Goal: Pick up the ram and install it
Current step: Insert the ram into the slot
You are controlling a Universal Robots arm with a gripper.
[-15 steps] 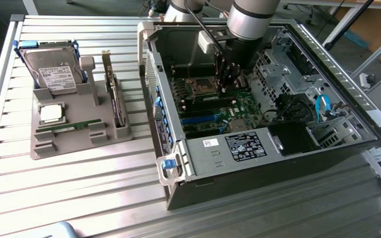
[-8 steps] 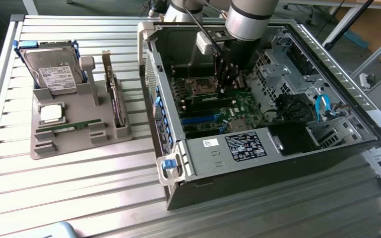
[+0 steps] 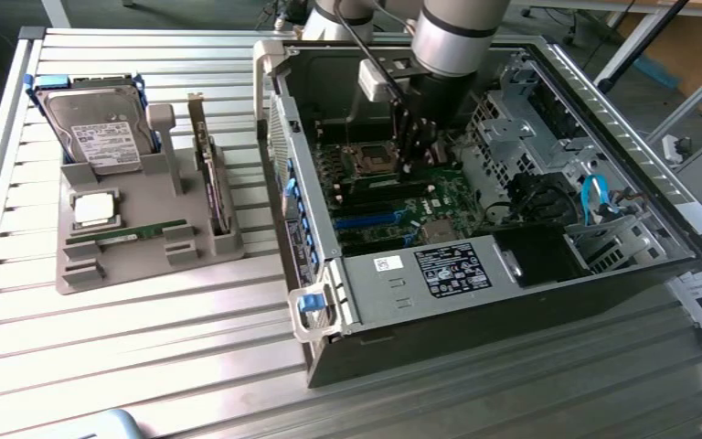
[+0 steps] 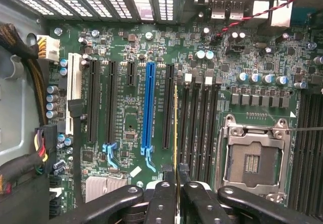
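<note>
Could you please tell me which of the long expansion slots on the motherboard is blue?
The blue slot, flanked by black slots on both sides; a white slot sits further off.

The case (image 3: pixel 449 347) is set on the counter (image 3: pixel 143 366), the tray (image 3: pixel 143 236) beside it at the exterior view's left. Inside the case, the ram (image 4: pixel 175 128) is held by the end effector (image 4: pixel 175 170) over the motherboard (image 4: pixel 131 108).

Lab: aluminium bench (image 3: pixel 143 347), open computer (image 3: pixel 449 265)
</note>
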